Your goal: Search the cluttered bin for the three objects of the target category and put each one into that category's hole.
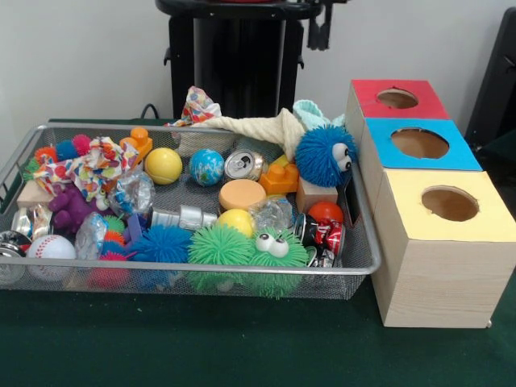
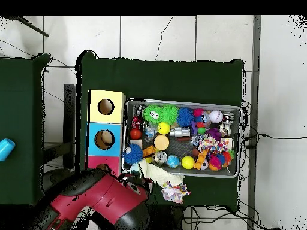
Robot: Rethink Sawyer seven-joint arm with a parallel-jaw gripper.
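The wire mesh bin [image 1: 201, 269] sits on the green table, full of toys, and also shows in the overhead view [image 2: 237, 144]. The hole [image 1: 397, 98] with the red panel tops the farthest of three wooden boxes to the right of the bin. In the overhead view its red panel [image 2: 96, 163] is partly covered by the arm [image 2: 99, 200]. My gripper [image 1: 320, 28] hangs at the top edge, drawn back above and behind the bin, near the pedestal. It holds nothing that I can see.
The blue-panelled hole [image 1: 419, 143] and the yellow-panelled hole [image 1: 449, 203] are nearer. The bin holds a yellow ball [image 1: 164, 165], a globe ball [image 1: 207, 167], cans [image 1: 244, 165], a baseball [image 1: 51, 247], fuzzy balls [image 1: 324, 155], blocks [image 1: 280, 177] and cloths [image 1: 250, 125].
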